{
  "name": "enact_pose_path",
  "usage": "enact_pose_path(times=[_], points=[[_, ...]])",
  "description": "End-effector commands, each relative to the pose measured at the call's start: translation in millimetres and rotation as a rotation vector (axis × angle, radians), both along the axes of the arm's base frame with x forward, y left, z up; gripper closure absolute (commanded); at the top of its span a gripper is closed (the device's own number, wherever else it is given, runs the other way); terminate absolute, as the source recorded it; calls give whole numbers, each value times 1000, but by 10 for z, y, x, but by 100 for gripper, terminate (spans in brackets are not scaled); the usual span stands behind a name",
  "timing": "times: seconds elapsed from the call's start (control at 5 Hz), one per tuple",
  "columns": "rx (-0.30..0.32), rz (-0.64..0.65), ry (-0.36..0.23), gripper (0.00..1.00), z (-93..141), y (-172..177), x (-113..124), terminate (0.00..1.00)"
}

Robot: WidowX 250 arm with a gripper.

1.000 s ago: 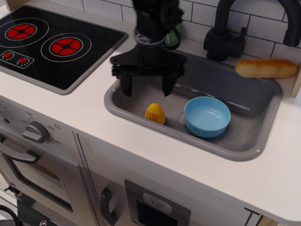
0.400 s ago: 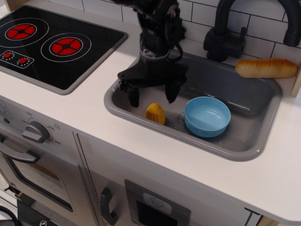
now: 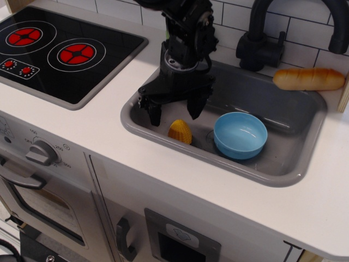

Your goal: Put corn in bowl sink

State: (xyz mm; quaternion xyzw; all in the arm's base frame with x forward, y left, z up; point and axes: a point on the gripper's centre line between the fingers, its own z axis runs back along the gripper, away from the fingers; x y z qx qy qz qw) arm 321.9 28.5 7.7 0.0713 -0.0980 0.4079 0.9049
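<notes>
Your end effector [image 3: 174, 112] has lowered a little over the last second, going from about rim level to down inside the basin, and in the last fraction it barely shifted. Fingers spread wide, nothing held. They now straddle the space just behind and above the corn [image 3: 180, 131], one finger to each side (left one near the sink's left wall).

The corn sits on the sink floor, left part, same spot as before, untouched. So no grasp yet; judging from this, you're in the final approach, and the next move probably needs a little more descent before closing.

Containers:
- sink: holds the corn and the bowl [image 3: 240, 135]; also your end effector.
- bowl: light blue, upright, empty, just right of the corn, apart from it (small gap).

A bread loaf [image 3: 308, 78] lies on the sink's back right rim, by the black faucet [image 3: 262, 38]. Stovetop [image 3: 60, 49] on the white desk [image 3: 82, 131], off to the left, not involved.
</notes>
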Motion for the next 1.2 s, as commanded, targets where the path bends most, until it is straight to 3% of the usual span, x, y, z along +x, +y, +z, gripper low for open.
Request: enact_pose_path(times=[0.0,0.2,0.4,0.6,1.0], points=[[-13,32,-31,0,-87,-76,13,0],[-27,37,-44,0,-94,-98,29,0],[-31,27,-54,100,-103,-111,20,0],[-26,25,-48,100,-47,-91,26,0],[-41,53,-34,100,466,-181,93,0]])
